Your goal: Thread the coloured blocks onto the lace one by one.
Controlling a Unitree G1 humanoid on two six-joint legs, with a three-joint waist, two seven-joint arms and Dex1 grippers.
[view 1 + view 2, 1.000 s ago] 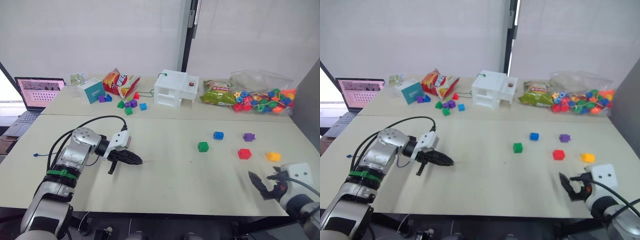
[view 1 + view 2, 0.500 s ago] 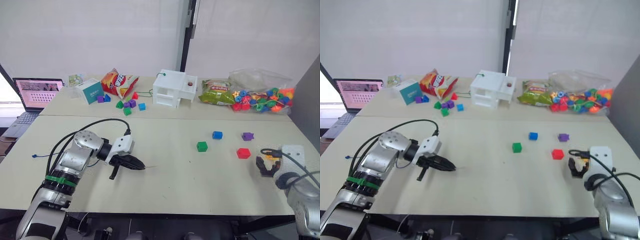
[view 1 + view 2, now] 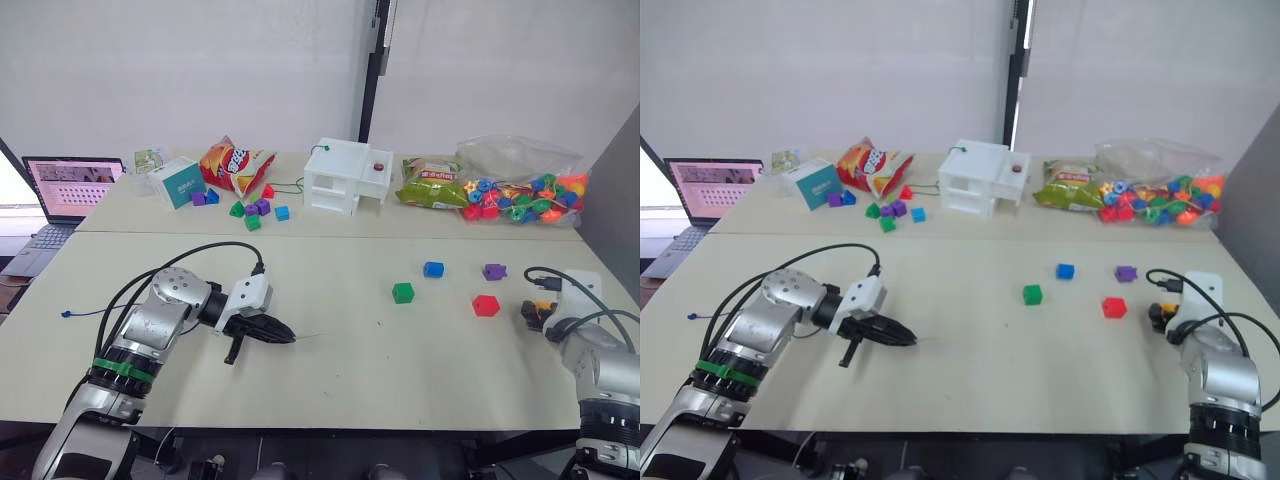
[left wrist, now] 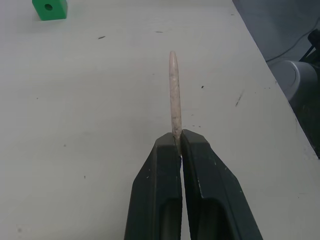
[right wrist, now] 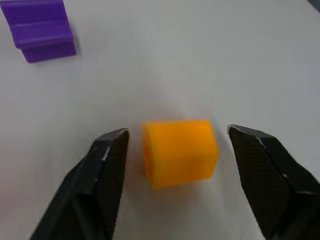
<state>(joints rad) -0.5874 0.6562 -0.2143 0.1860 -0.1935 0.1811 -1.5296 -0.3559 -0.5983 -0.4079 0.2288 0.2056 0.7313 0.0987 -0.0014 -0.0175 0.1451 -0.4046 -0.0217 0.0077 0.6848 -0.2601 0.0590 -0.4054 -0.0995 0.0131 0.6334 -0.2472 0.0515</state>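
Nothing threaded yet, 0 of 5 by my read. Left gripper (image 4: pixel 178 142) was clamped on the lace (image 4: pixel 173 90) by its stiff pale tip, pointing toward the green block (image 3: pixel 403 292). Blue block (image 3: pixel 434 269), purple block (image 5: pixel 40 27) and red block (image 3: pixel 486 305) lay loose beyond green. Right gripper (image 5: pixel 175 160) was spread wide around the yellow-orange block (image 5: pixel 179 152), not touching. Lace's dark cord hard to trace; yellow-orange block's hole not visible.

Five blocks on the pale cream table (image 3: pixel 340 370): green block (image 3: pixel 403 292), blue block (image 3: pixel 434 269), purple block (image 3: pixel 494 271), red block (image 3: pixel 486 305), orange block (image 5: pixel 179 151). The lace (image 4: pixel 173 92) has a pale beige tip. Both grippers' fingers (image 5: pixel 107 172) are black.
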